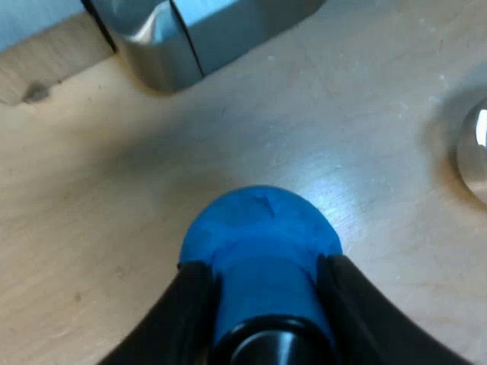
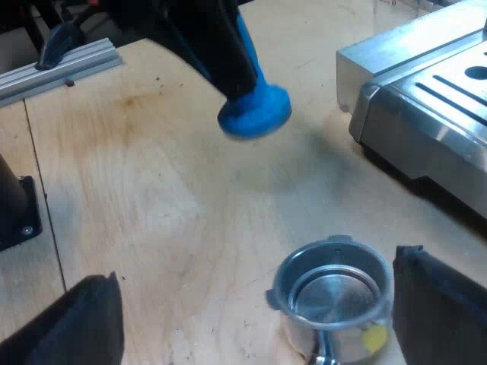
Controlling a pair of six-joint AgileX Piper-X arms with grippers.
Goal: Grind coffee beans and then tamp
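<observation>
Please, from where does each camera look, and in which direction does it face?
Left wrist view: rides on the left arm and faces down at the table; the left hand is shut on the blue tamper, near the espresso machine.
Right wrist view: rides on the right arm and faces down at the metal holder, which is close to one finger of the open right hand.
Shared: the blue tamper, the espresso machine, the table.
</observation>
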